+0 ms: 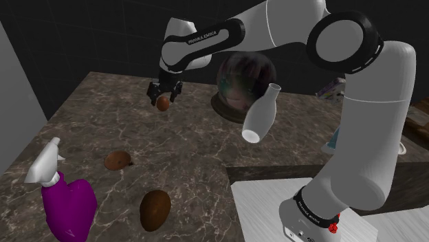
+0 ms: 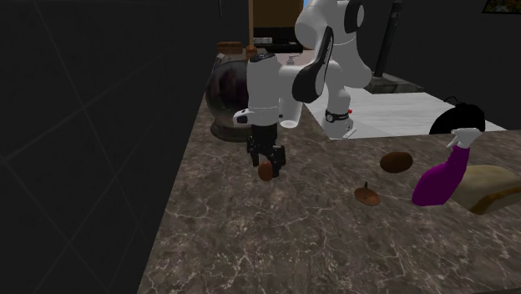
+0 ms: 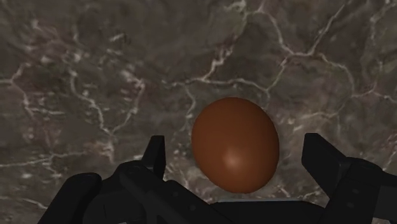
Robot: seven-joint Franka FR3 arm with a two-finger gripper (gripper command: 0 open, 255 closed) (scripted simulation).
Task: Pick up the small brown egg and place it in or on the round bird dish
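Observation:
The small brown egg [image 1: 163,103] [image 2: 265,171] lies on the dark marble counter [image 1: 206,158], towards its far side. My black gripper [image 1: 165,95] [image 2: 267,160] hangs straight down right over it. In the wrist view the gripper [image 3: 236,149] is open, and the egg [image 3: 235,143] sits between the fingers [image 3: 154,153] with a gap on each side. A small round brown dish with a little knob [image 1: 117,160] [image 2: 366,196] rests nearer the front of the counter, well apart from the egg.
A larger brown egg [image 1: 155,209] [image 2: 397,161] and a purple spray bottle [image 1: 65,206] [image 2: 442,179] stand near the dish. A dark glass globe [image 1: 244,79] [image 2: 230,92] sits behind the gripper, and a white bottle [image 1: 261,117] beside it. A dark wall runs along the counter's far edge.

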